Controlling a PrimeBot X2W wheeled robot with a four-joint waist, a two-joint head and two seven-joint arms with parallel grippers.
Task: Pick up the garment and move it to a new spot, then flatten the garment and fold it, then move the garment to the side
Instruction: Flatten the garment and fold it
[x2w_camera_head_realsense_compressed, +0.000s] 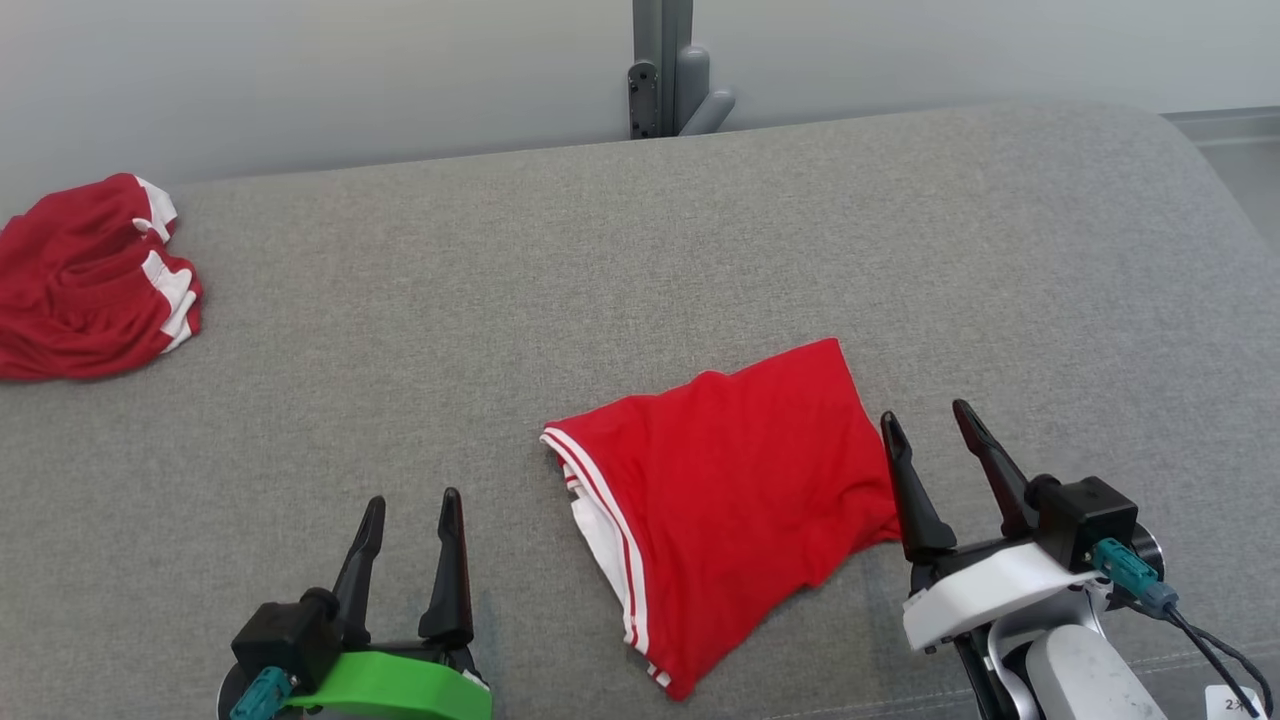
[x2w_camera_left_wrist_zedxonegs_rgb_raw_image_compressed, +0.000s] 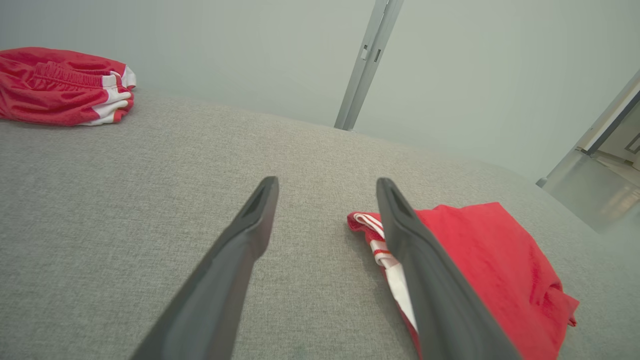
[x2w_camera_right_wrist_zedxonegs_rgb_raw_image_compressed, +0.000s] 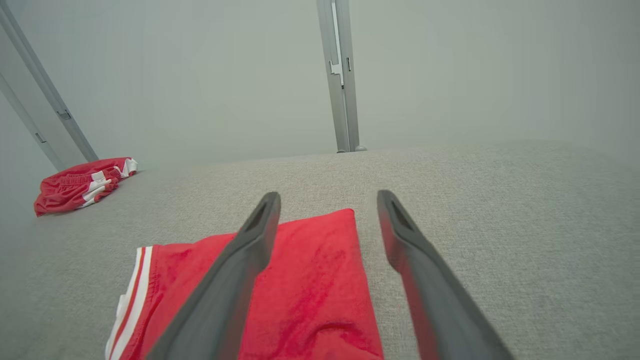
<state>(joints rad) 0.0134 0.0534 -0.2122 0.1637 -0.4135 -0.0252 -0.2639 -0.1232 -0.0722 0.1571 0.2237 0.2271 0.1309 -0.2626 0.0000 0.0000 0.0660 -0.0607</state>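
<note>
the folded red garment (x2w_camera_head_realsense_compressed: 730, 490) lies on the grey worktop (x2w_camera_head_realsense_compressed: 700, 250) between the two pincers, the right pincer (x2w_camera_head_realsense_compressed: 927, 418) at its right edge with fingers apart and empty, the left pincer (x2w_camera_head_realsense_compressed: 413, 503) likewise spread apart, and a second red pile (x2w_camera_head_realsense_compressed: 90, 280) sits far left.

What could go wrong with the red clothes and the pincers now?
The open right pincer is right at the edge of the garment, so a finger might snag the cloth and spoil the fold. The striped hem looks loosely stacked, so moving it aside could let it fall open.
</note>
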